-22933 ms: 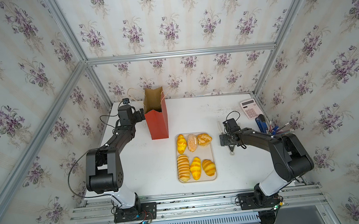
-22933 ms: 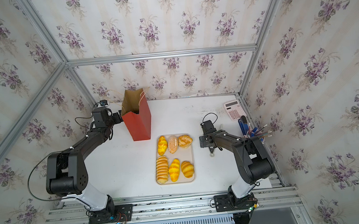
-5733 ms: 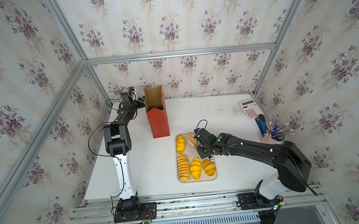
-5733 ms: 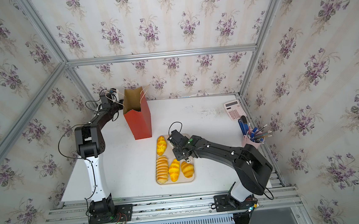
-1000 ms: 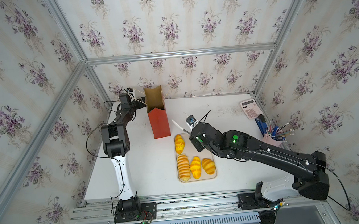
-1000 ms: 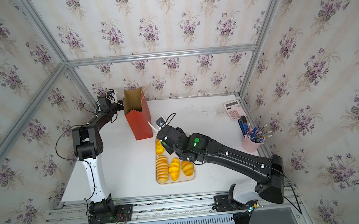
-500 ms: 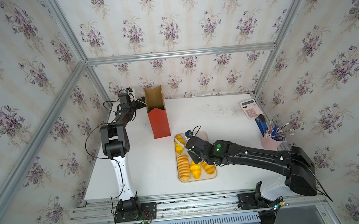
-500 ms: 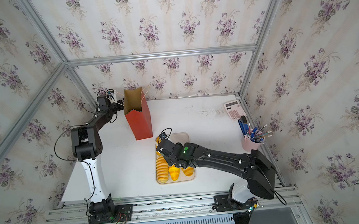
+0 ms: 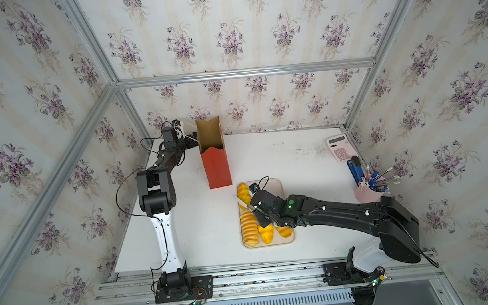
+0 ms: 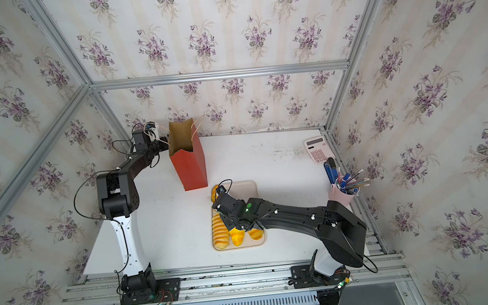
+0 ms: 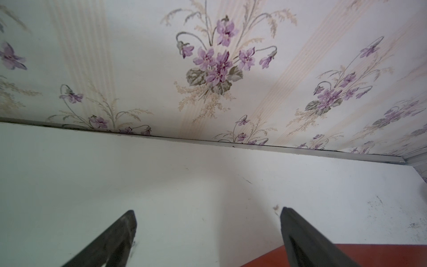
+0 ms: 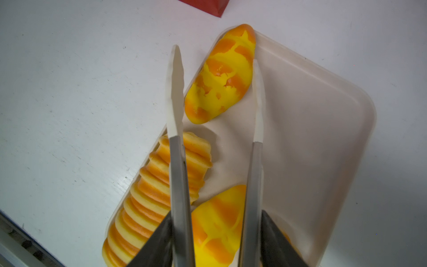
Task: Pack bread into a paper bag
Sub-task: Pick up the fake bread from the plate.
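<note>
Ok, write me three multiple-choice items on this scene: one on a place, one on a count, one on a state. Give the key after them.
1. The paper bag stands:
A. on the tray
B. flat on its side at the table's front edge
C. upright on the table, apart from the tray

2. Loaves lying on the tray:
A. two
B. four
C. six

3. The white tips of the tongs are:
A. apart, one on each side of a loaf
B. pressed together on nothing
C. down inside the bag

Key:
1 C, both top views show it upright on bare table beside the tray.
2 B, four yellow-orange ones show in both top views.
3 A, the right wrist view shows them straddling the loaf at the tray's corner.
</note>
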Robot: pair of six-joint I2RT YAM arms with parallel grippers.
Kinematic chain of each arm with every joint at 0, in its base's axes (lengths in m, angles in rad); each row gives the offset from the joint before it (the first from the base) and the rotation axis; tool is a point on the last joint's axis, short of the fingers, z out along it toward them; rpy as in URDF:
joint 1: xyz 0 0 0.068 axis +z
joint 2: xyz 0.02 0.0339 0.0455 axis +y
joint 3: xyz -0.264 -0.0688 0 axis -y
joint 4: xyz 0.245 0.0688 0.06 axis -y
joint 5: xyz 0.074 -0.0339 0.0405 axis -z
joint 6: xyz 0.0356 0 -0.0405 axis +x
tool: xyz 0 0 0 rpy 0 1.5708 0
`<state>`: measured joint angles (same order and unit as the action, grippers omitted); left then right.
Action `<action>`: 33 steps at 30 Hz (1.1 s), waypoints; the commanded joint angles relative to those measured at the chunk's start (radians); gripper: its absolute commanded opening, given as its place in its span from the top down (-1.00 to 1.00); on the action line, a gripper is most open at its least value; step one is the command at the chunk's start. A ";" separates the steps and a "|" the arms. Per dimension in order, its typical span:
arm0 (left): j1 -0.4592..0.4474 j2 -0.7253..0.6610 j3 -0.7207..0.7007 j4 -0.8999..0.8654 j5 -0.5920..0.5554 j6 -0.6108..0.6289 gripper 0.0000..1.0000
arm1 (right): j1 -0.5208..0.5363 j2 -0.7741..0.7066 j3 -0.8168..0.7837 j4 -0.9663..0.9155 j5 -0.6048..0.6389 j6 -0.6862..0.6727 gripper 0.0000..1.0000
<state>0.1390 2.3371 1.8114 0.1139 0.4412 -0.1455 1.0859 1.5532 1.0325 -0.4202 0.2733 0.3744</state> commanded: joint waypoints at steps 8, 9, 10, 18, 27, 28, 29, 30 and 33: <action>0.003 -0.021 -0.013 0.023 0.007 0.017 -0.97 | -0.030 0.021 -0.004 0.064 -0.024 -0.012 -0.07; 0.004 -0.022 -0.012 0.023 0.008 0.017 -0.97 | -0.031 0.028 0.002 0.065 -0.028 -0.016 -0.06; 0.004 -0.023 -0.012 0.023 0.009 0.017 -0.97 | -0.031 0.034 0.005 0.067 -0.031 -0.019 -0.06; 0.005 -0.023 -0.005 0.020 0.010 0.019 -0.97 | -0.037 0.057 0.007 0.084 -0.060 -0.025 -0.06; 0.008 -0.021 -0.007 0.021 0.011 0.020 -0.97 | -0.038 0.079 0.016 0.085 -0.080 -0.030 0.07; 0.009 -0.021 -0.009 0.021 0.012 0.020 -0.97 | -0.039 0.079 0.017 0.084 -0.085 -0.033 0.15; 0.008 -0.023 -0.012 0.021 0.012 0.020 -0.97 | -0.040 0.082 0.021 0.079 -0.088 -0.034 0.24; 0.008 -0.025 -0.015 0.023 0.013 0.021 -0.97 | -0.039 0.083 0.022 0.075 -0.087 -0.034 0.29; 0.011 -0.025 -0.020 0.028 0.012 0.020 -0.97 | -0.040 0.085 0.026 0.068 -0.083 -0.037 0.31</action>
<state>0.1467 2.3241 1.7935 0.1146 0.4446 -0.1379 1.0470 1.6321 1.0512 -0.3660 0.2001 0.3466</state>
